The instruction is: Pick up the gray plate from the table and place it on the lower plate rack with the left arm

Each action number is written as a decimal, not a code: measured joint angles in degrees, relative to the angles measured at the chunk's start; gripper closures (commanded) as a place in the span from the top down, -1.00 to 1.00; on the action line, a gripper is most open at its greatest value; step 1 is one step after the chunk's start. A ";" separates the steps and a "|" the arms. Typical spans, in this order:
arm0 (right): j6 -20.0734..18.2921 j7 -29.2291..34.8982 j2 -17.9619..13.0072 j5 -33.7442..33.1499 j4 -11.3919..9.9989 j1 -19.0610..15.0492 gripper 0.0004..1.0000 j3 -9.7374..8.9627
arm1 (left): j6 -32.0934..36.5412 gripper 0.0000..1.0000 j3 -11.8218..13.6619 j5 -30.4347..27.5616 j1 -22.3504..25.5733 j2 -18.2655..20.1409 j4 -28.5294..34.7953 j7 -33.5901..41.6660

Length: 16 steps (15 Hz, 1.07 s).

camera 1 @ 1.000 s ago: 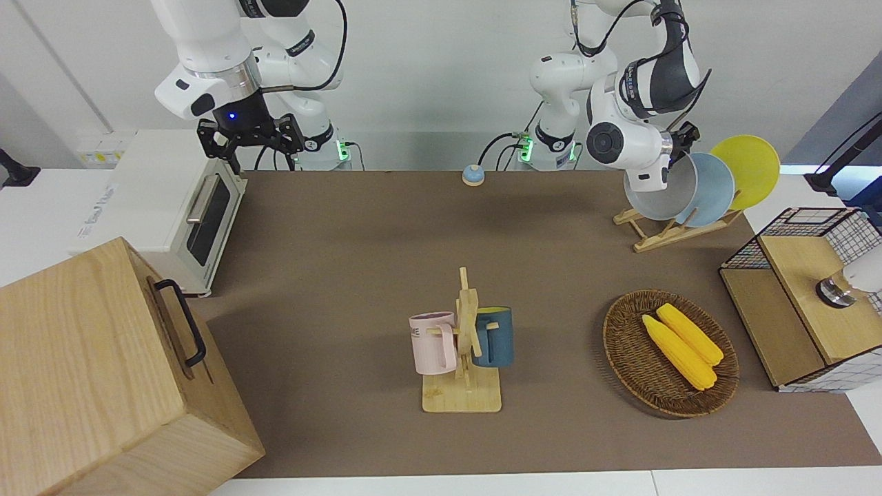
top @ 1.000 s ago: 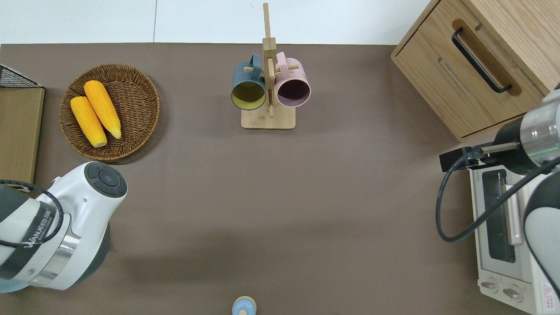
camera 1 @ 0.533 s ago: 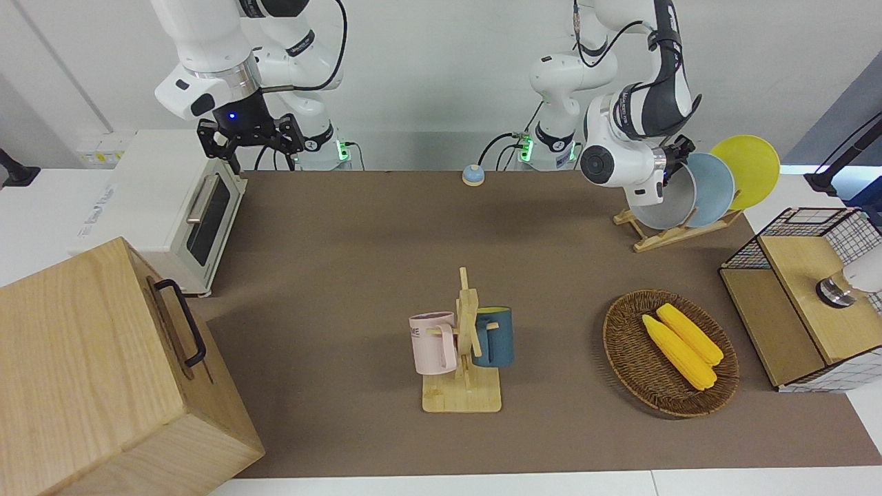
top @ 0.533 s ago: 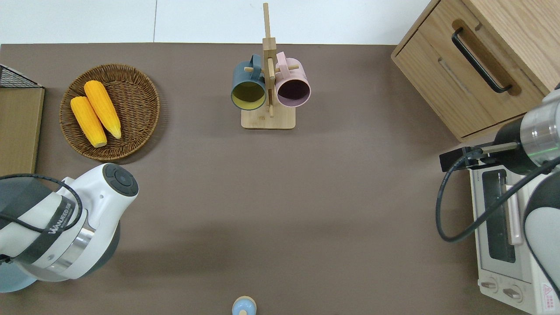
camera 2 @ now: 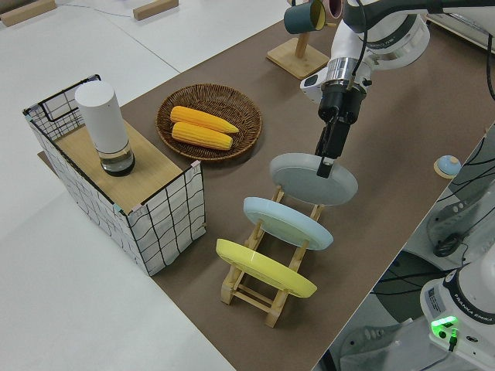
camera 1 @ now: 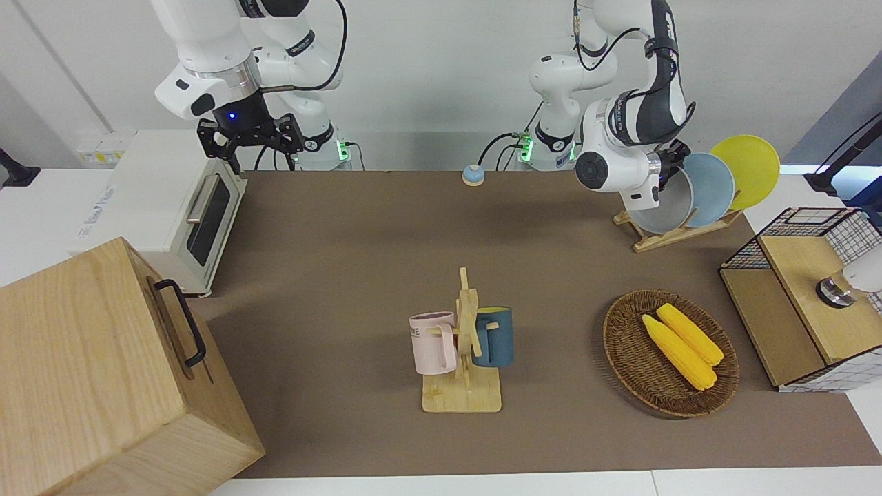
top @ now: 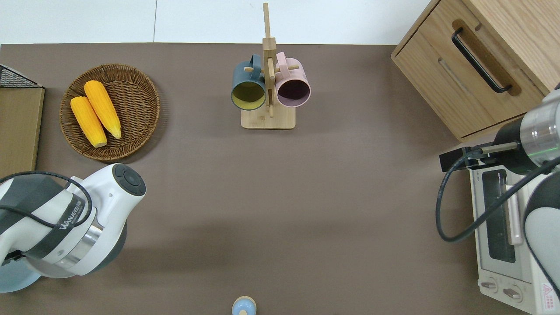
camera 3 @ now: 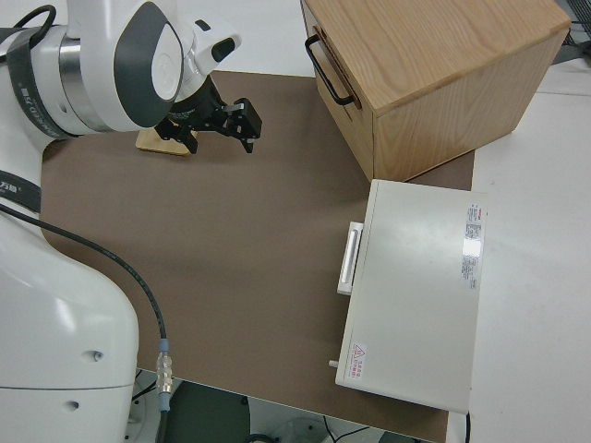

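The gray plate (camera 2: pixel 313 179) stands tilted in the lowest slot of the lower plate rack (camera 2: pixel 249 287), near the robots at the left arm's end of the table. My left gripper (camera 2: pixel 326 164) comes in nearly level and is shut on the plate's upper rim. The front view shows the same: the gray plate (camera 1: pixel 665 207) leans on the rack (camera 1: pixel 660 238) with the left gripper (camera 1: pixel 670 169) at its top edge. The overhead view hides plate and rack under the left arm. My right gripper (camera 1: pixel 251 138) is parked, open and empty.
A sky-blue plate (camera 2: pixel 288 222) and a yellow plate (camera 2: pixel 265 267) fill the higher slots. A wicker basket (camera 1: pixel 623 351) with two corn cobs, a wire crate (camera 1: pixel 803 289), a mug tree (camera 1: pixel 463 344), a toaster oven (camera 1: pixel 179 207) and a wooden box (camera 1: pixel 103 372) stand around.
The left arm has lowered the gray plate down into the rack's lowest slot, and its wrist has swung toward the table's middle. The right arm has not moved.
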State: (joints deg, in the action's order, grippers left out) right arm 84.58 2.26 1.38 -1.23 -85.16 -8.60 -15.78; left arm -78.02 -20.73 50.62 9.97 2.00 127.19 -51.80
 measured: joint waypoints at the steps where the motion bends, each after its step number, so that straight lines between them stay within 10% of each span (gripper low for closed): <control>1: 0.00 0.00 0.00 0.00 0.00 0.00 0.97 0.00 | -0.04 -1.00 -0.05 0.00 -0.07 -0.14 0.05 -0.39; 16: 0.00 0.00 0.00 0.00 0.00 0.00 0.97 0.00 | -0.82 -1.00 -0.06 2.81 -0.09 -1.23 1.44 -2.07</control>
State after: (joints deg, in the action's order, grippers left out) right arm 84.58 2.26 1.38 -1.23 -85.16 -8.60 -15.78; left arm -78.84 -20.79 53.44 9.88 0.77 128.63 -53.87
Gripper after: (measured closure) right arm 0.013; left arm 1.000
